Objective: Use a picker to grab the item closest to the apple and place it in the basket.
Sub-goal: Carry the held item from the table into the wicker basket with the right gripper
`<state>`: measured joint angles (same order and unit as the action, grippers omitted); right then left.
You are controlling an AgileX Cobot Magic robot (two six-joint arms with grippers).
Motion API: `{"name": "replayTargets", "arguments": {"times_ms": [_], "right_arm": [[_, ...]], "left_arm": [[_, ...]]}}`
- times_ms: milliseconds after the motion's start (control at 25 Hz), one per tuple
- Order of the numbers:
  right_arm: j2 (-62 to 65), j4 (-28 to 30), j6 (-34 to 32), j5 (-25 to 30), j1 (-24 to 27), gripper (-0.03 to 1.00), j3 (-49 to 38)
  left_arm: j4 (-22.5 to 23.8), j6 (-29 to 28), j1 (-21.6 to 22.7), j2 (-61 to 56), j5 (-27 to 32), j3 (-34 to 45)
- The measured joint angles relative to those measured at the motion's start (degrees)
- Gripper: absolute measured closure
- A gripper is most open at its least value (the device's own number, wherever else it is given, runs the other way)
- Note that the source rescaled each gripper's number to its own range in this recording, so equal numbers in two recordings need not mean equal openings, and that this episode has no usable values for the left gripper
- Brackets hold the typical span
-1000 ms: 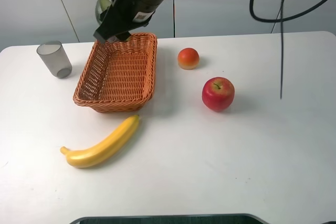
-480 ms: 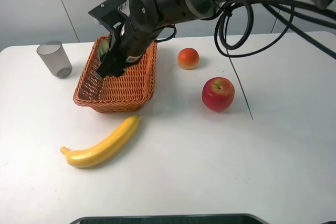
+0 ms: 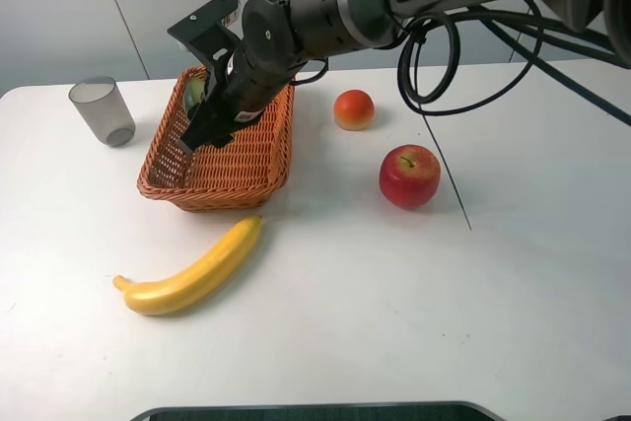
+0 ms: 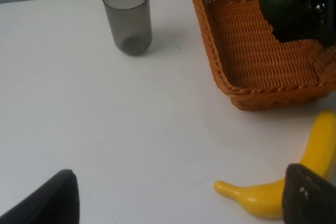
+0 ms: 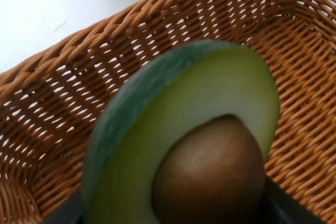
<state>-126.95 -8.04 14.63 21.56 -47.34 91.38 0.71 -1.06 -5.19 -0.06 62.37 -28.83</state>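
A halved avocado with a brown pit sits between the fingers of my right gripper, which is shut on it. The right arm reaches across the middle and holds the avocado low over the far left part of the orange wicker basket. From the left wrist view the avocado hangs just inside the basket. The red apple rests on the table right of the basket. My left gripper is open and holds nothing, above bare table near the banana.
A small orange-red fruit lies behind the apple. A yellow banana lies in front of the basket. A grey translucent cup stands at the far left. The right arm's cables hang over the table's middle.
The right arm has come down from above the basket's far rim, bringing the avocado into the basket. Over the last half second it has barely moved.
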Motion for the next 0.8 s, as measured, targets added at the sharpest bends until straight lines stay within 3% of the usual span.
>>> {"name": "replayTargets", "arguments": {"times_ms": [40, 160, 240, 480, 800], "right_arm": [[0.0, 0.0, 0.0, 0.0, 0.0, 0.84, 0.0], [0.0, 0.0, 0.0, 0.0, 0.0, 0.22, 0.0], [0.0, 0.0, 0.0, 0.0, 0.0, 0.02, 0.0], [0.22, 0.0, 0.0, 0.74, 0.0, -0.03, 0.24], [6.85, 0.0, -3.23, 10.27, 0.56, -0.03, 0.33]], "left_arm": [[0.0, 0.0, 0.0, 0.0, 0.0, 0.0], [0.0, 0.0, 0.0, 0.0, 0.0, 0.0], [0.0, 0.0, 0.0, 0.0, 0.0, 0.0], [0.0, 0.0, 0.0, 0.0, 0.0, 0.0], [0.0, 0.0, 0.0, 0.0, 0.0, 0.0]]}}
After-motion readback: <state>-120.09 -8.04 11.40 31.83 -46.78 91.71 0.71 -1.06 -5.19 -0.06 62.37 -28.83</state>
